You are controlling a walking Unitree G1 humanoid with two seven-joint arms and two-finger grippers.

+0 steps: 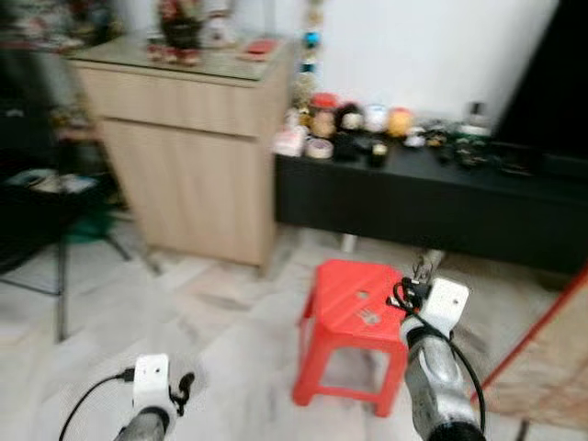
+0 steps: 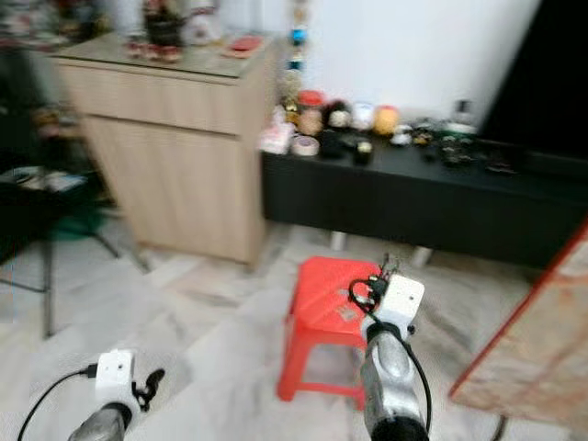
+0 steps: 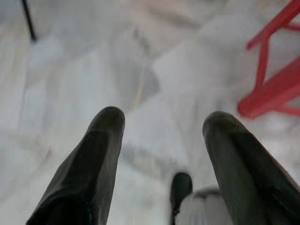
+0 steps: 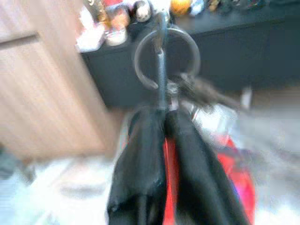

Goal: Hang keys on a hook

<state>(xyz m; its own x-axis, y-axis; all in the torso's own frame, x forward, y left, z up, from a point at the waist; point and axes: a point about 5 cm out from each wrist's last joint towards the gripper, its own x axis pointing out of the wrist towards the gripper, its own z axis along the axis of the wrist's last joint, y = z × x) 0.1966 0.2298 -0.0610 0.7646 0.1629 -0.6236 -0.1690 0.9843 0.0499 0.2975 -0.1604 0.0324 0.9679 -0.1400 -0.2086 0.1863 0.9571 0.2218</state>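
Observation:
My right gripper (image 4: pixel 164 115) is shut on a bunch of keys (image 4: pixel 187 89); its metal ring (image 4: pixel 166 56) stands up beyond the fingertips. In the eye views the right arm (image 1: pixel 432 358) is raised over a red plastic stool (image 1: pixel 354 308), with the keys (image 1: pixel 424 268) sticking out ahead of the wrist. My left gripper (image 3: pixel 161 124) is open over pale floor, held low at the left (image 1: pixel 170 390). No hook can be made out; the picture is blurred.
A light wooden cabinet (image 1: pixel 188 152) stands at the left. A low black TV bench (image 1: pixel 432 197) with many small figures and jars runs along the white wall. A black chair (image 1: pixel 41 211) is at far left, and a red-edged panel (image 1: pixel 551 358) at right.

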